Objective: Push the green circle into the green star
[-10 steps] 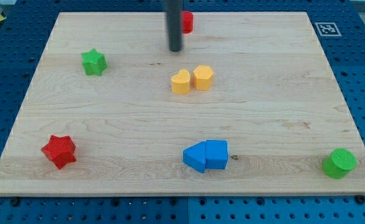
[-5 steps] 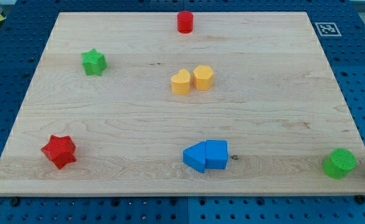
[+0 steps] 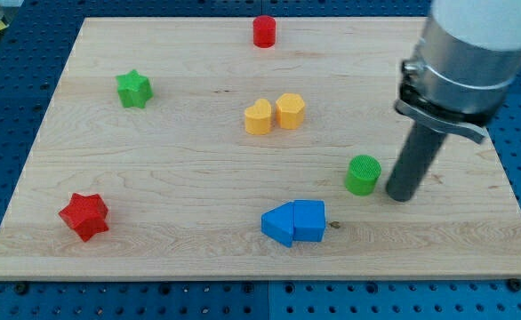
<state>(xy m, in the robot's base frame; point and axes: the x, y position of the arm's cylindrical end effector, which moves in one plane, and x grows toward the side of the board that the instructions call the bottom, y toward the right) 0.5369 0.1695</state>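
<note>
While my tip (image 3: 399,196) rests just to the right of the green circle (image 3: 363,174), the green star (image 3: 133,89) waits far away, near the top left of the wooden board (image 3: 198,178). I have no fingers to open or close, only a dark rod that pushes. My tip looks very close to the circle, maybe touching it, but I cannot tell for sure.

Things could go wrong on the way. The circle is round, so if I push off its middle, it may slip to one side and roll away from my tip. The yellow heart (image 3: 258,117) and the yellow block (image 3: 290,110) sit close to the straight path to the star. The circle could bump them and turn off course, or shove them along. The two blue blocks (image 3: 294,222) sit just below the path. A push aimed too low could hit those.
</note>
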